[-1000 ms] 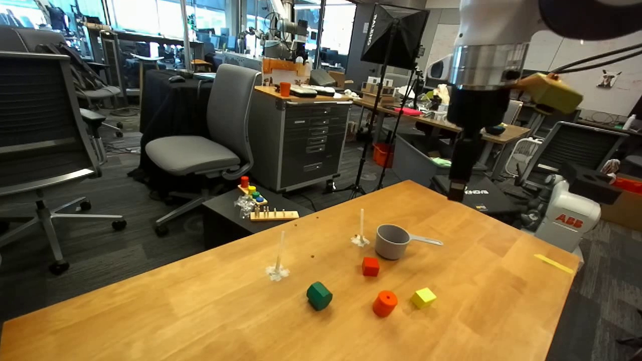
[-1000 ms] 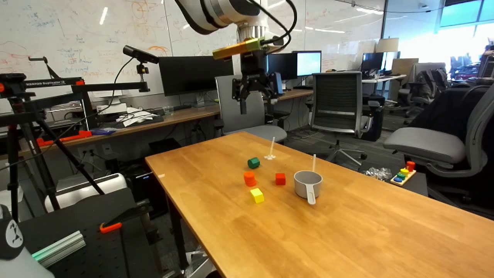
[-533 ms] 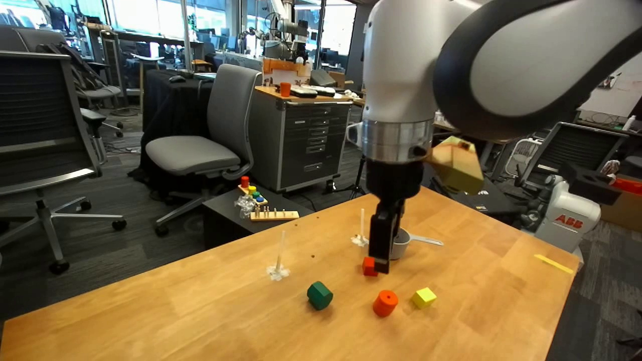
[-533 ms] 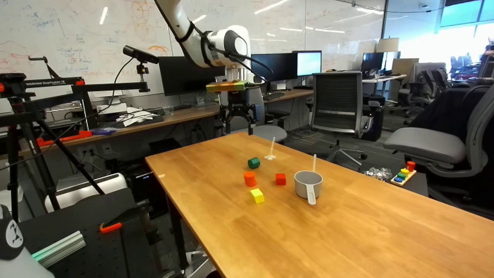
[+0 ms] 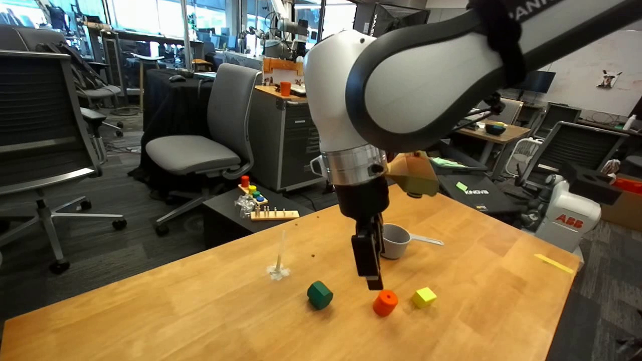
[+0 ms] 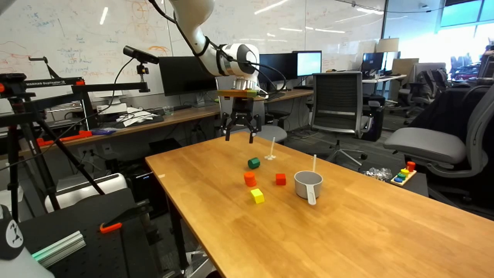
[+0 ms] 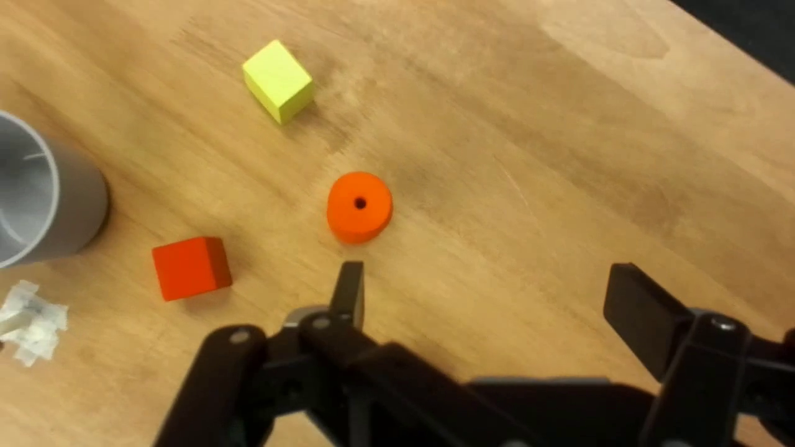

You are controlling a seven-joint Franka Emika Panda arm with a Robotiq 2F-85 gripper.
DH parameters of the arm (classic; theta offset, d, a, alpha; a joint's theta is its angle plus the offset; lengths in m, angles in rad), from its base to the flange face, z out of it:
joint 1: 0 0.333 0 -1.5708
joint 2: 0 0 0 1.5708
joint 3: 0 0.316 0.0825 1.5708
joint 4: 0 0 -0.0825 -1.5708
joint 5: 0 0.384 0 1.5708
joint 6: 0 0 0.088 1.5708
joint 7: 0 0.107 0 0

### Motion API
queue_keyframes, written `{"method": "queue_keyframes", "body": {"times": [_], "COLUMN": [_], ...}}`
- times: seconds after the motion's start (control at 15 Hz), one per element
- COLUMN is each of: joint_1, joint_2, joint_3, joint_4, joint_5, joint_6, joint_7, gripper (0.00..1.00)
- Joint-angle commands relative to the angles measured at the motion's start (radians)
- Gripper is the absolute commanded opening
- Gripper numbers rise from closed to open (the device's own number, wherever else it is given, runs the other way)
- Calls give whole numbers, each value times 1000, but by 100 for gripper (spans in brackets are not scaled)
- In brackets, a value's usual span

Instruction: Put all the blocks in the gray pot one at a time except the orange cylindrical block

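My gripper (image 6: 239, 139) is open and empty, held above the table; its fingers stand wide apart in the wrist view (image 7: 486, 276). The green block (image 6: 253, 163) lies on the table, outside the wrist view. The red block (image 7: 191, 268) sits beside the gray pot (image 7: 81, 198); in an exterior view the gripper (image 5: 374, 283) hides it. The orange cylindrical block (image 7: 359, 207) stands upright just beyond the left fingertip in the wrist view. The yellow block (image 7: 279, 82) lies near it. The pot (image 6: 308, 184) stands upright with its handle outward.
Two thin upright pegs are taped to the table; one peg (image 6: 272, 146) is near the green block, the other peg (image 6: 314, 163) behind the pot. A low black stand (image 5: 225, 225) with toys is beyond the table edge. A yellow tape strip (image 5: 553, 263) marks the table.
My gripper has come down toward the table and moved left in an exterior view, now over the block area. It stays open. The blocks and pot have not moved.
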Motion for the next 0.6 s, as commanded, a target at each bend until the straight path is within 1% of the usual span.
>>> {"method": "queue_keyframes", "body": {"times": [0.0,0.33,0.4,0.53], "joint_1": [0,-15,-12,-12], "joint_2": [23,31,10,14], "joint_3": [-32,-40,-43,-45], "joint_4": [105,137,103,108], "joint_5": [8,85,55,69], "joint_6": [42,177,140,166], "joint_7": [103,255,195,227], "gripper": [100,100,100,100]}}
